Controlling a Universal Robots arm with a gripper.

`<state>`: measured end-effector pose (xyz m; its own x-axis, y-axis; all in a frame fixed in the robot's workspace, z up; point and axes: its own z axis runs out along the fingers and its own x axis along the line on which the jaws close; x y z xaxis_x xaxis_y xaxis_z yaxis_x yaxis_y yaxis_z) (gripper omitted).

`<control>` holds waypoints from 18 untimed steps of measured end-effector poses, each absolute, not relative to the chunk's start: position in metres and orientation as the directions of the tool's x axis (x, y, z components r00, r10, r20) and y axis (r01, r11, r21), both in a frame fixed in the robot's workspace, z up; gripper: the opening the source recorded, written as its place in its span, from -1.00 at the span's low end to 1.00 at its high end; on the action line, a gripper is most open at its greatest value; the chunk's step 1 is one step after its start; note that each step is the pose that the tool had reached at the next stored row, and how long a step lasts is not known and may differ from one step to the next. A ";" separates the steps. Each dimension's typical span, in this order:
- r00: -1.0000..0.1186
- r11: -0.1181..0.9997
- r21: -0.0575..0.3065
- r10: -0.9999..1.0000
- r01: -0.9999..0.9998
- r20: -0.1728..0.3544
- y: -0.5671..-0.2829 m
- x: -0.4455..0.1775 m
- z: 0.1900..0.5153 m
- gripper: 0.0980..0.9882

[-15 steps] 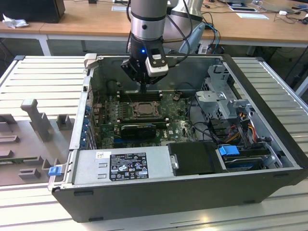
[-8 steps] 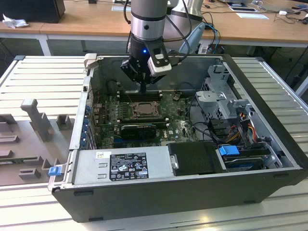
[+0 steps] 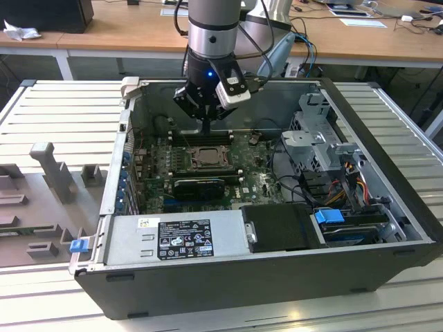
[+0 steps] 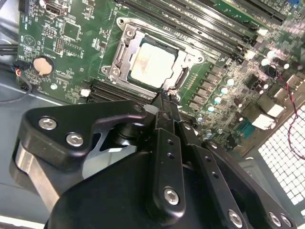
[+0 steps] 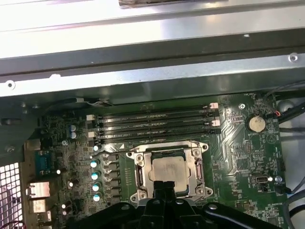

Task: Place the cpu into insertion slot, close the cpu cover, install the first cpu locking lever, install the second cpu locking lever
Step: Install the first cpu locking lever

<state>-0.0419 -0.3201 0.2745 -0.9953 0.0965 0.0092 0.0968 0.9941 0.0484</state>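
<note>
Gripper (image 4: 167,98): fingers pressed together into one narrow black tip, clenched with nothing between them. In the second wrist view the tip sits at the socket's edge, about 5 o'clock from the cpu (image 4: 152,64). In the first wrist view the tip (image 5: 165,187) overlaps the 6 o'clock edge of the cpu (image 5: 169,169). Whether it touches the metal, I cannot tell.

Cpu lies flat in the insertion slot (image 4: 125,55), pale silver top facing up. The cpu cover (image 5: 198,168) lies down flat around the chip, its grey frame showing on all sides in both wrist views.

Black memory slots (image 5: 152,125) run parallel at 12 o'clock from the socket in the first wrist view. A round coin cell battery (image 5: 255,124) sits at roughly 2 o'clock from the socket on the green motherboard (image 5: 238,157).

Exterior view: gripper (image 3: 205,128) hangs over the socket (image 3: 205,157) inside the open computer case (image 3: 277,283). A power supply (image 3: 173,237) lies at 6 o'clock from the board. The case rests on a slatted metal tabletop (image 3: 62,104).
</note>
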 end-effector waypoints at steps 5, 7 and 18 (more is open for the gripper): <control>-0.995 0.994 0.050 0.096 0.096 -0.003 -0.320 -0.056 0.274 -0.98; -0.995 0.994 0.050 0.097 0.096 -0.005 -0.320 -0.060 0.274 -0.98; -0.995 0.994 0.050 0.097 0.096 -0.005 -0.320 -0.081 0.274 -0.98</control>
